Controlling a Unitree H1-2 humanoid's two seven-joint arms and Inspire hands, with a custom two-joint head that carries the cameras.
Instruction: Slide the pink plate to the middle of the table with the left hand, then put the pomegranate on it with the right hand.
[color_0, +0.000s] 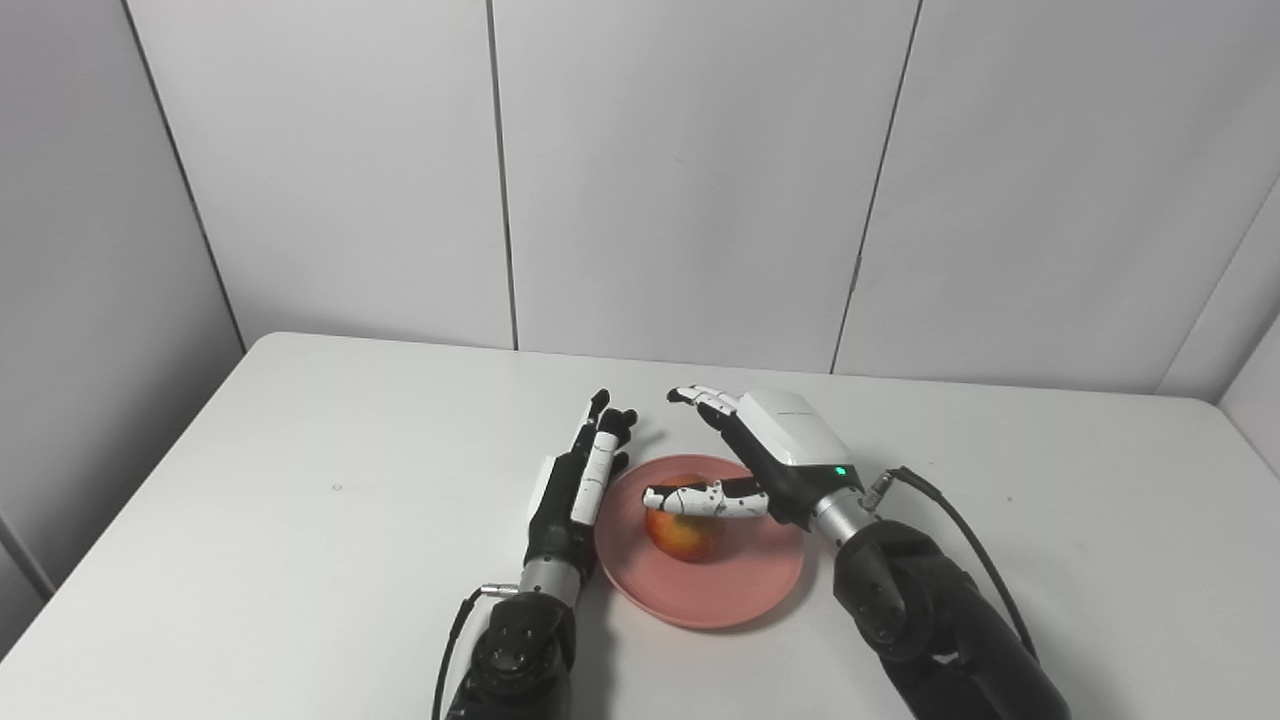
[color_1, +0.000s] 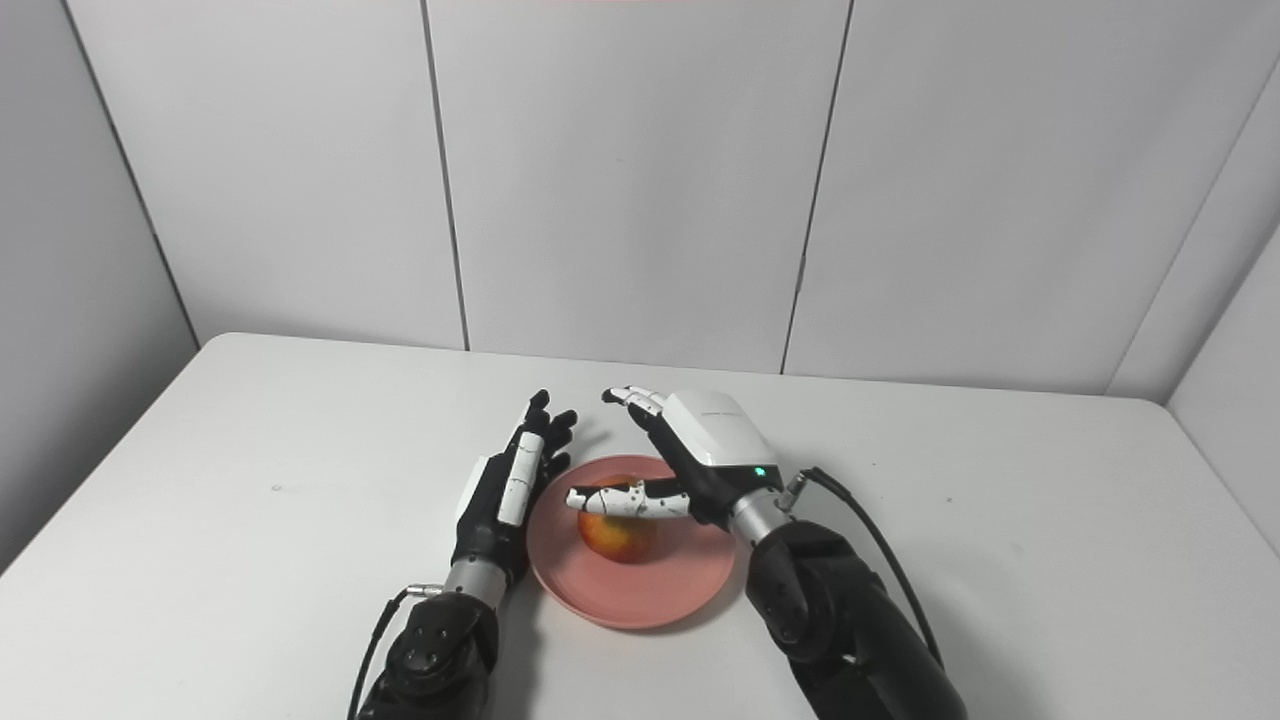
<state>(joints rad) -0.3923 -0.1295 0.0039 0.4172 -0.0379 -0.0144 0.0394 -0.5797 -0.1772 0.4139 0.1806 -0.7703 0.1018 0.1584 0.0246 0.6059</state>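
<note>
Right now the pink plate (color_0: 700, 585) sits on the white counter (color_0: 300, 480), approx. mid-width and toward the near edge, w/ the pomegranate (color_0: 685, 535) resting on it, a bit left of plate centre. Fruit is red-orange w/ a yellowish patch, upright as far as I can tell.

Right hand (color_0: 775, 450) hangs over the plate's far-right part, white back-shell up, green light lit near the wrist. Its fingers (color_0: 700, 398) are held close together, slightly curled, and stretch away past the plate's far rim; the thumb (color_0: 700, 497) crosses in front of the fruit's top. Thumb looks at or just above the fruit; can't tell if touching. Nothing gripped, hand is loose around the fruit, not closed on it.

Left hand (color_0: 580, 480) stands edge-on just beside the plate's left rim, fingers (color_0: 598, 420) straight, held close together, pointing away from the robot. Holds nothing. Whether its side touches the rim, can't tell – v. close at least.

Cables run from both wrists back along the dark forearms. Grey wall panels (color_0: 690, 180) behind the counter.
</note>
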